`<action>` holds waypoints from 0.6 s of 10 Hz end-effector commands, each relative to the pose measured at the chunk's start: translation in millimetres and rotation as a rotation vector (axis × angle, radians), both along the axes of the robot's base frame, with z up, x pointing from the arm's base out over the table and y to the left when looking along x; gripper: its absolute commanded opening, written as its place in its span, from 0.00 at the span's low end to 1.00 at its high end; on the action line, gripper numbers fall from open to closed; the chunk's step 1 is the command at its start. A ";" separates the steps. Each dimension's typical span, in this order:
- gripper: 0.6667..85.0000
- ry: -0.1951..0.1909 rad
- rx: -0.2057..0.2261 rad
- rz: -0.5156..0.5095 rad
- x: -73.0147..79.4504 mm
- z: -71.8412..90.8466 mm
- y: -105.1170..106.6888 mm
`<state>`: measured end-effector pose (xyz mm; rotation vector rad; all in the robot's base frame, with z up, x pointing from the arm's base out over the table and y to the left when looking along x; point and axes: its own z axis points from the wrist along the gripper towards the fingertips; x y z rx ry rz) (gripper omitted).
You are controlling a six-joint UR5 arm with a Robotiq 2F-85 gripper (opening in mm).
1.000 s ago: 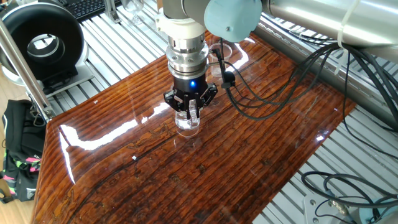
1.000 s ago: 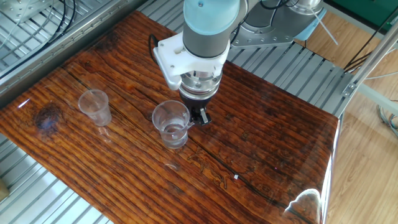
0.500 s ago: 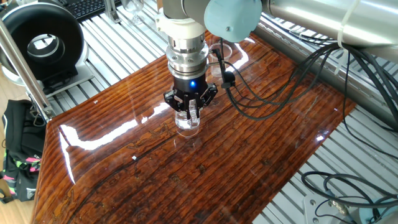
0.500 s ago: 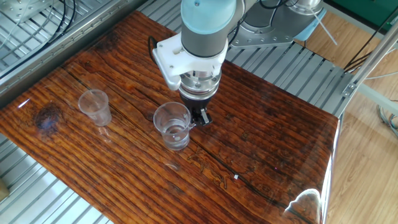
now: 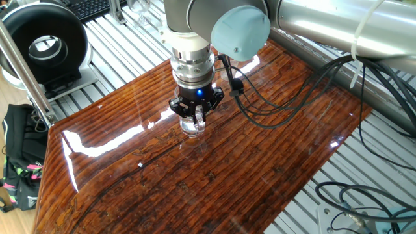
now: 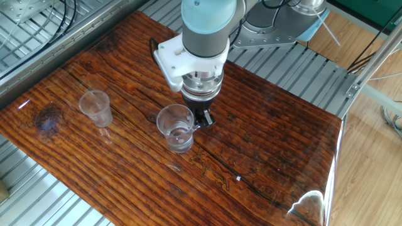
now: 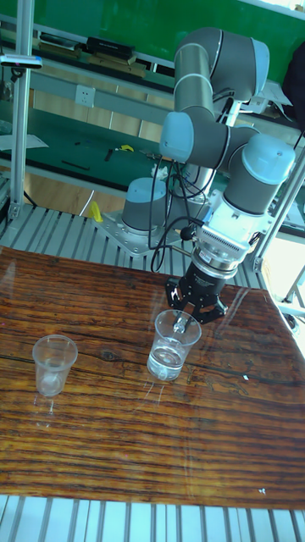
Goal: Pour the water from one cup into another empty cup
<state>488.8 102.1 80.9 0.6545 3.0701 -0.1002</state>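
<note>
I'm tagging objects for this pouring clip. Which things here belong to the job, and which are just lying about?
Belongs to the job:
- water cup, gripped at its handle
- water in it
- empty cup, standing apart on the table
- end effector

Just lying about:
- black ring-shaped device
- black bag
- loose cables
- keyboard

The three-finger gripper (image 5: 197,112) and the wide clear glass cup (image 6: 175,127) clamped by its handle are lowering slightly toward the glossy brown wooden table (image 6: 264,157), compared with a second ago. In one fixed view they are also shifting a little toward the left.
</note>
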 end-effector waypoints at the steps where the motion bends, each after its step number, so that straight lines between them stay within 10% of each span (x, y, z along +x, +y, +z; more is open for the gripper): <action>1: 0.11 0.002 0.029 0.011 -0.1 -0.5 5.3; 6: 0.22 0.009 0.033 0.032 -2.9 -2.1 4.0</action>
